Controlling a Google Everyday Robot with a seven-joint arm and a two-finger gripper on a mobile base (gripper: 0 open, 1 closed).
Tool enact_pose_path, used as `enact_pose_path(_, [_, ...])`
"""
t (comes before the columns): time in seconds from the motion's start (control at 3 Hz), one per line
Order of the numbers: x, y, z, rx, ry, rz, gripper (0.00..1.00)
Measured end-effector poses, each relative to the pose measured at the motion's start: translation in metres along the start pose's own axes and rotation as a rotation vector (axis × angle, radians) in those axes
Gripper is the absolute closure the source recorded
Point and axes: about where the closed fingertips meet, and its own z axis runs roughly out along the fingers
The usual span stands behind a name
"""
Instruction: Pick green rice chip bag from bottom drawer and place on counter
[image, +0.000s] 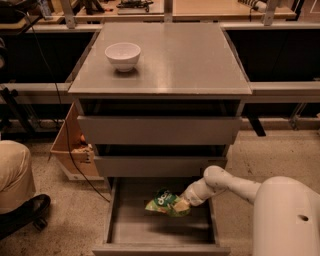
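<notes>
The green rice chip bag (164, 202), crinkled foil with pale lettering and yellowish patches, sits low in the centre of the frame inside the open bottom drawer (111, 220). The gripper (183, 203) comes in from the right and is clamped on the bag's right edge; the bag looks raised slightly above the drawer floor, with a shadow under it. Behind the gripper, the smooth, rounded white arm (225, 183) slants down from the lower right, crossing above the drawer's right wall.

The drawer is a plain grey box pulled well out. Above it, the two upper drawers (160, 131) are each pulled out a little, and their flat fronts overhang the back of the bottom drawer, directly above the bag. The counter (185, 55) is flat, grey and slightly glossy. A white bowl (123, 54) stands near its upper left corner, and the rest of the top is bare.

At the left, a cardboard box (67, 150) leans beside the cabinet. A person's tan trouser leg (14, 170) and dark shoe (24, 214) occupy the lower left. A tan wooden workbench (210, 8) runs along the top edge.
</notes>
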Motion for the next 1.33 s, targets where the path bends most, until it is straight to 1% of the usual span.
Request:
enact_pose_path(0.33, [0.002, 0.015, -0.02, 0.037, 0.022, -0.013, 1.0])
enact_pose_path(0.67, [-0.011, 0.051, -0.053, 0.079, 0.046, -0.087, 1.0])
enact_pose_path(1.0, [-0.032, 0.098, -0.112, 0.147, 0.076, -0.173, 1.0])
enact_pose_path(1.33, [-0.053, 0.121, -0.159, 0.2, 0.089, -0.228, 1.0])
